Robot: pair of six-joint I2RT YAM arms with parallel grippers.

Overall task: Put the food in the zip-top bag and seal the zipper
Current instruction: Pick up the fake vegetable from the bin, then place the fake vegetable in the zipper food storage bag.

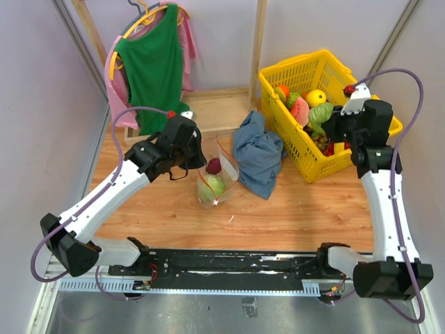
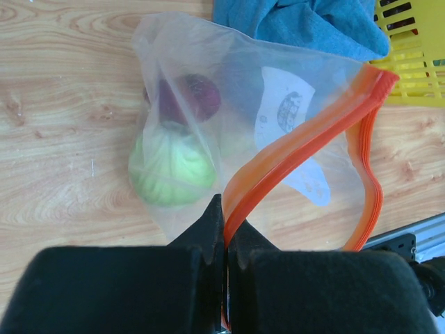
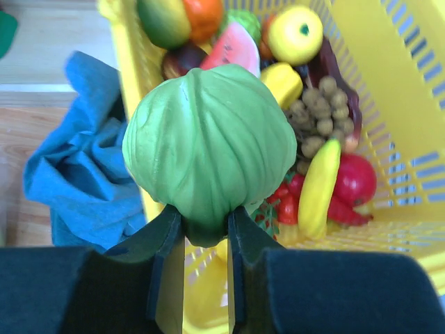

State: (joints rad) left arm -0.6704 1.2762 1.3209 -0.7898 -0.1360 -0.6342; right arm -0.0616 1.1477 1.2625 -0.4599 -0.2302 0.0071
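The clear zip-top bag [image 1: 217, 177] lies mid-table and holds a pale-green cabbage [image 2: 171, 169] and a purple piece [image 2: 189, 98]; its white label [image 2: 285, 111] shows. My left gripper [image 2: 226, 224] is shut on the red-orange zipper [image 2: 299, 142], holding that edge up so the mouth gapes. My right gripper [image 3: 204, 226] is shut on a green cabbage [image 3: 208, 149] and holds it above the fruits in the yellow basket; it also shows in the top view [image 1: 321, 113]. A yellow banana [image 3: 318, 188] and red pieces [image 3: 354, 181] lie in the basket.
A blue-grey cloth [image 1: 257, 149] lies between bag and basket. A wooden rack with a green shirt [image 1: 153, 66] on a hanger stands at the back left. The basket [image 1: 303, 161] sits at the back right with several toy fruits.
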